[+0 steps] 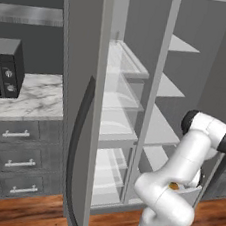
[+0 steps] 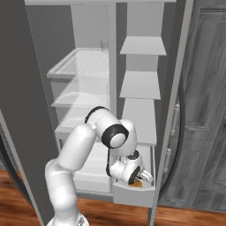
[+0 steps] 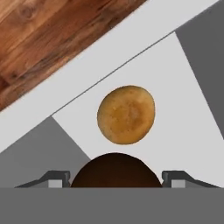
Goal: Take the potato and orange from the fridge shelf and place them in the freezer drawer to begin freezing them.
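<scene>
Hanging low over the freezer drawer (image 2: 132,193), the gripper (image 3: 114,177) points down into the box.

Item 1, nearest: the orange (image 3: 114,171), a dark brown-orange dome seen in the hand view between the two finger tips (image 3: 54,178), which flank it left and right. The tips sit against or just beside its sides; whether they press it or have just parted from it cannot be told. In the right base view a spot of orange colour shows at the gripper, over the drawer's rim.

Item 2, beyond: the potato (image 3: 126,114), a tan, faintly oblong lump lying on the drawer's pale floor, already delivered. It lies apart from the orange, directly ahead along the gripper's line of sight. Its long axis runs slightly aslant, from lower left to upper right of the hand view.

Item 3, container: the drawer's light-grey wall crosses the hand view on a diagonal; wooden floor (image 3: 48,39) lies past it.

Item 4, farthest: open fridge shelves (image 1: 119,98), bare and translucent, rising behind the arm.

Judgement: the task looks nearly complete. The coming move turns on the orange lying straight above the potato's near side. A release here would probably land it beside the potato or touching it.
</scene>
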